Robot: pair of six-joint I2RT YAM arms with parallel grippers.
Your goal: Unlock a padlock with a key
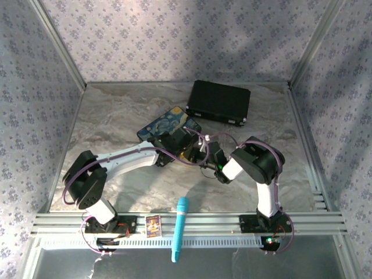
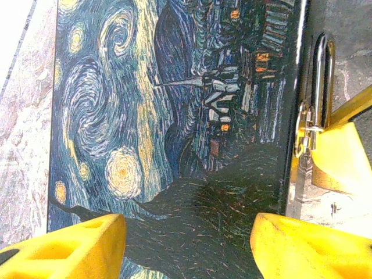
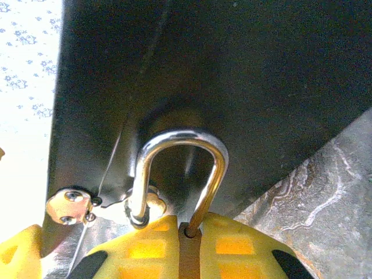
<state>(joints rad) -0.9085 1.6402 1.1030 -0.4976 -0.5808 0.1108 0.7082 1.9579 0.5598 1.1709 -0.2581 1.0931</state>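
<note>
Left gripper [image 2: 186,232]: jaws apart, its two yellow fingers hanging over the lid of the painted box [image 2: 163,116] and closed on nothing. At the box's right-hand edge the padlock [image 2: 318,81] hangs from the clasp [image 2: 305,131]. Right gripper [image 3: 190,241]: jaws clamped on the padlock's body, one yellow finger on each flat face, with the shackle standing clear above them.

Handling (judged). The padlock is small, rigid metal, probably light for the arm. Its polished shackle looks slippery and offers a poor hold. The flat faces of the body are the better place to grip, provided the keyhole end stays uncovered. Because the shackle passes through the clasp ring, the lock can swing, and being open it can be unhooked, so it must be steadied against turning. The brass strip between the fingers is narrow, so the grip could easily slip.

Views compared. The left wrist view shows the lid and the lock side-on, with the right fingers beside it. The right wrist view alone shows one leg of the shackle entering its hole in the body, and the free leg, out of the body and swung aside, threaded through the ring. The top view shows both arms meeting at the box, a black case [image 1: 219,102] well beyond and a blue marker [image 1: 180,228] near the bases. There the lock is too small to make out.
</note>
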